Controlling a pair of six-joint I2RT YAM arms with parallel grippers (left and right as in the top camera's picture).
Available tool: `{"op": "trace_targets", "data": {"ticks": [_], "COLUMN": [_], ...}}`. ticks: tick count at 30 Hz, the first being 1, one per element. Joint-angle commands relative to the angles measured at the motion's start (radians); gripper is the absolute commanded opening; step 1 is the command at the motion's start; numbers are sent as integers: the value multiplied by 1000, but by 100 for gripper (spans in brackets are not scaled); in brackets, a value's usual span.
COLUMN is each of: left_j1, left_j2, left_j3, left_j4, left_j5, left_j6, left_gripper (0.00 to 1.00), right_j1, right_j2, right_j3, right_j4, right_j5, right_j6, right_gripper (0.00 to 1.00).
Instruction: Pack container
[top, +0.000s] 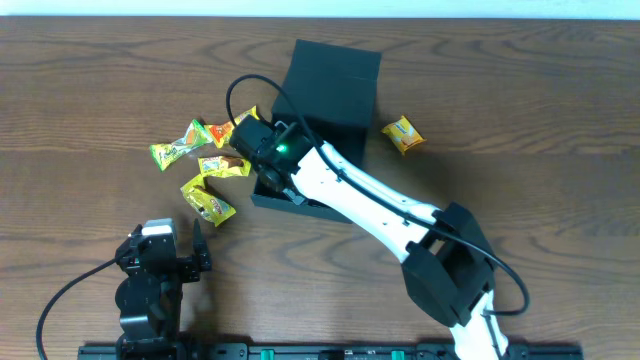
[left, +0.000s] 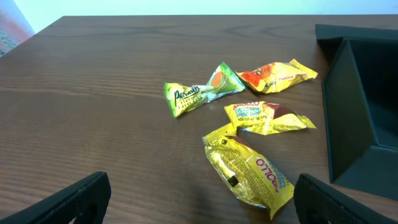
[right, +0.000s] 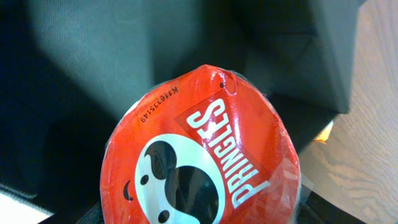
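The dark green-black box (top: 335, 85) sits at the table's middle with its flap lid up at the back. It also shows in the left wrist view (left: 360, 106) and fills the right wrist view (right: 93, 56). My right gripper (top: 268, 160) reaches over the box's left front part and is opening around a small red Pringles can (right: 199, 149) inside the box opening. Several yellow and green snack packets (top: 205, 165) lie left of the box. One more packet (top: 402, 134) lies right of it. My left gripper (left: 199, 205) is open and empty, near the closest yellow packet (left: 249, 168).
The wooden table's front edge runs just below my left arm base (top: 150, 290). The right arm (top: 380, 215) stretches diagonally from the front right across the box's front side.
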Motion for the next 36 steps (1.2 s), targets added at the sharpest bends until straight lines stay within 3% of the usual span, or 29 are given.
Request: {"op": "trace_targets", "data": {"ticks": [1,9,21,36], "left_j1": [6,6,6,6], "left_j2": [-6,-6,-6,-6], "left_j3": [-20,-20,-20,-20], "left_j4": [-4,-4,-4,-4], "left_j5": [0,0,0,0], "left_j6": [-14,-14,-15,-15], "left_gripper": [95,95,95,95], "right_j1": [8,7,7,5], "right_j2": [19,24,24,24], "right_j3": [18,18,18,18], "right_j4": [3,18,41,66], "right_j5": [-7,-8,-128,-111], "right_j6": [-45,-54,-43,182], "right_gripper": [70,80,82,73]}}
